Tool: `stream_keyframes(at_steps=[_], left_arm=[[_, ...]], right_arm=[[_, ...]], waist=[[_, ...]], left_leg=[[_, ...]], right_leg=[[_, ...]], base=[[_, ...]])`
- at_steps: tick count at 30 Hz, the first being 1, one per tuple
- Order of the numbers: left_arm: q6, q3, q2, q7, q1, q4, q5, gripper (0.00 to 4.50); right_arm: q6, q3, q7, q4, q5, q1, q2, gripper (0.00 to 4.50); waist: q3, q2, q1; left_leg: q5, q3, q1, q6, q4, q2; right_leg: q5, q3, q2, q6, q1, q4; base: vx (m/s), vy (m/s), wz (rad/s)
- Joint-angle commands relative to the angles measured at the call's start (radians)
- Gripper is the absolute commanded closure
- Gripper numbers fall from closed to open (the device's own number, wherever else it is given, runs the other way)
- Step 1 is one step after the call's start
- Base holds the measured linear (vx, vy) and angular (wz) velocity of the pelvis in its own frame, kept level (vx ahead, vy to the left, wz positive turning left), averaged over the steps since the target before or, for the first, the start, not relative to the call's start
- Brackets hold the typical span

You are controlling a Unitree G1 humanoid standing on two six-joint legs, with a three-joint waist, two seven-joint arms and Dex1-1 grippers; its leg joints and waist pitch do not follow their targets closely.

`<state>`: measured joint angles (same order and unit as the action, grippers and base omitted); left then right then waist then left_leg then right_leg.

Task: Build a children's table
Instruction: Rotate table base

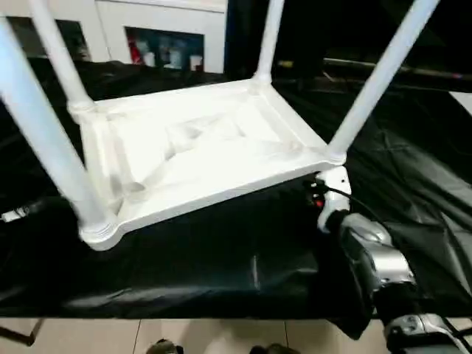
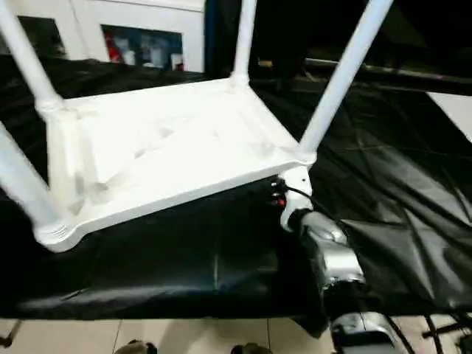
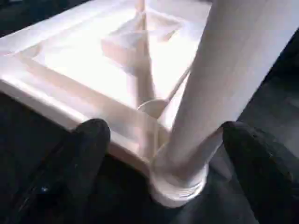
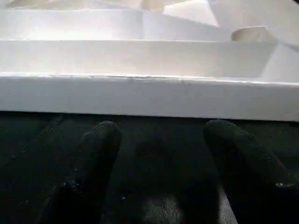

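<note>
The children's table lies upside down on a black cloth. Its white ribbed underside (image 1: pixel 199 147) faces up. A white leg stands in each corner socket: near left (image 1: pixel 44 140), far left (image 1: pixel 63 66), far right (image 1: pixel 269 37) and near right (image 1: pixel 376 81). My left gripper (image 3: pixel 170 158) is open, one black finger (image 3: pixel 88 154) on either side of a leg's base (image 3: pixel 187 172) at a corner socket. My right gripper (image 4: pixel 159 154) is open and empty, low over the cloth just in front of the top's side rim (image 4: pixel 149 95). My right forearm (image 1: pixel 376 258) reaches toward the near right corner.
The black cloth (image 1: pixel 221 258) covers the work surface, and its near edge drops to a tiled floor (image 1: pixel 221 335). A white cabinet with glass-fronted shelves (image 1: pixel 162 37) stands behind. A cable (image 1: pixel 346 195) runs along my right wrist.
</note>
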<state>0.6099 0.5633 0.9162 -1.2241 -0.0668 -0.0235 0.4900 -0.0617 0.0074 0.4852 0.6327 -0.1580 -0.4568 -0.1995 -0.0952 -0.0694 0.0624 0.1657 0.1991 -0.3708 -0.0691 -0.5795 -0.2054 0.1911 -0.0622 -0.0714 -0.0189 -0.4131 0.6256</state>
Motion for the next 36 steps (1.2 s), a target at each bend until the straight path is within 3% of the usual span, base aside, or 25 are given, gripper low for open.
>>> stream_keyframes(at_steps=[1, 5, 10, 13, 14, 16, 19, 22, 24, 27, 30, 36], left_arm=[[0.015, -0.048, -0.045, -0.009, -0.035, 0.018, 0.068, 0.08], [0.002, -0.11, -0.119, 0.007, -0.078, 0.023, 0.092, 0.08], [-0.002, -0.198, -0.197, 0.031, -0.114, 0.055, 0.082, 0.08], [0.057, -0.269, -0.238, 0.035, -0.134, 0.138, 0.13, 0.08], [0.057, -0.269, -0.238, 0.035, -0.134, 0.138, 0.13, 0.08], [0.109, -0.346, -0.26, 0.037, -0.153, 0.218, 0.175, 0.08], [0.136, -0.418, -0.281, 0.028, -0.172, 0.277, 0.195, 0.08], [0.154, -0.488, -0.329, 0.038, -0.213, 0.327, 0.218, 0.08], [0.161, -0.509, -0.352, 0.043, -0.23, 0.337, 0.222, 0.08], [0.141, -0.587, -0.452, 0.084, -0.293, 0.33, 0.198, 0.08], [0.088, -0.656, -0.512, 0.109, -0.331, 0.29, 0.14, 0.08], [-0.007, -0.758, -0.615, 0.153, -0.402, 0.192, 0.041, 0.08]], right_arm=[[0.017, 0.011, -0.048, 0.044, 0.031, -0.044, 0.016, 1.18], [0.036, 0.012, -0.085, 0.106, 0.047, -0.087, 0.039, 1.18], [0.046, 0.016, -0.099, 0.162, 0.058, -0.129, 0.064, 1.18], [0.06, 0.014, -0.089, 0.198, 0.059, -0.161, 0.079, 1.18], [0.06, 0.014, -0.089, 0.198, 0.059, -0.161, 0.079, 1.18], [0.078, 0.011, -0.086, 0.243, 0.062, -0.193, 0.086, 1.18], [0.086, 0.013, -0.073, 0.27, 0.064, -0.211, 0.091, 1.18], [0.088, 0.027, -0.047, 0.277, 0.066, -0.217, 0.102, 1.18], [0.089, 0.029, -0.038, 0.28, 0.065, -0.219, 0.108, 1.18], [0.096, 0.044, 0.006, 0.289, 0.063, -0.225, 0.137, 1.18], [0.095, 0.064, 0.042, 0.29, 0.068, -0.223, 0.153, 1.18], [0.085, 0.096, 0.117, 0.278, 0.073, -0.209, 0.17, 1.18]], waist=[[0.056, 0.03, 0.001], [0.058, 0.026, 0.001], [0.065, 0.024, 0.001], [0.066, 0.028, 0.0], [0.067, 0.027, -0.002], [0.063, 0.027, 0.002], [0.062, 0.02, 0.0], [0.064, 0.013, -0.008], [0.066, 0.015, -0.008], [0.065, 0.013, -0.013], [0.066, 0.009, -0.019], [0.069, 0.009, -0.022]], left_leg=[[0.292, -0.014, 0.029, -0.033, 0.075, -0.024], [0.29, -0.016, 0.029, -0.043, 0.075, -0.025], [0.242, -0.015, 0.023, -0.038, 0.072, -0.024], [0.223, -0.012, 0.024, -0.028, 0.069, -0.024], [0.224, -0.013, 0.025, -0.031, 0.069, -0.026], [0.249, -0.012, 0.026, -0.036, 0.069, -0.026], [0.269, -0.014, 0.023, -0.046, 0.07, -0.027], [0.243, -0.013, 0.017, -0.043, 0.067, -0.025], [0.214, -0.012, 0.014, -0.037, 0.064, -0.023], [0.217, -0.011, 0.014, -0.034, 0.063, -0.024], [0.226, -0.015, 0.007, -0.03, 0.062, -0.023], [0.2, -0.013, 0.01, -0.01, 0.058, -0.024]], right_leg=[[0.228, 0.056, -0.062, -0.214, 0.031, -0.076], [0.227, 0.056, -0.061, -0.199, 0.035, -0.073], [0.149, 0.056, -0.06, -0.201, 0.044, -0.064], [0.12, 0.056, -0.059, -0.208, 0.045, -0.061], [0.121, 0.055, -0.06, -0.213, 0.045, -0.06], [0.152, 0.055, -0.059, -0.218, 0.042, -0.063], [0.2, 0.055, -0.06, -0.198, 0.043, -0.066], [0.191, 0.056, -0.06, -0.188, 0.049, -0.065], [0.168, 0.057, -0.06, -0.188, 0.051, -0.062], [0.17, 0.056, -0.058, -0.19, 0.051, -0.065], [0.205, 0.055, -0.061, -0.176, 0.056, -0.069], [0.176, 0.055, -0.059, -0.187, 0.053, -0.071]], base=[[0.0, 0.0, 0.0], [0.0, 0.0, 0.0], [0.0, 0.0, 0.0], [0.0, 0.0, 0.0], [0.0, 0.0, 0.0], [0.0, 0.0, 0.0], [0.0, 0.0, 0.0], [0.0, 0.0, 0.0], [0.0, 0.0, 0.0], [0.0, 0.0, 0.0], [0.0, 0.0, 0.0], [0.0, 0.0, 0.0]])
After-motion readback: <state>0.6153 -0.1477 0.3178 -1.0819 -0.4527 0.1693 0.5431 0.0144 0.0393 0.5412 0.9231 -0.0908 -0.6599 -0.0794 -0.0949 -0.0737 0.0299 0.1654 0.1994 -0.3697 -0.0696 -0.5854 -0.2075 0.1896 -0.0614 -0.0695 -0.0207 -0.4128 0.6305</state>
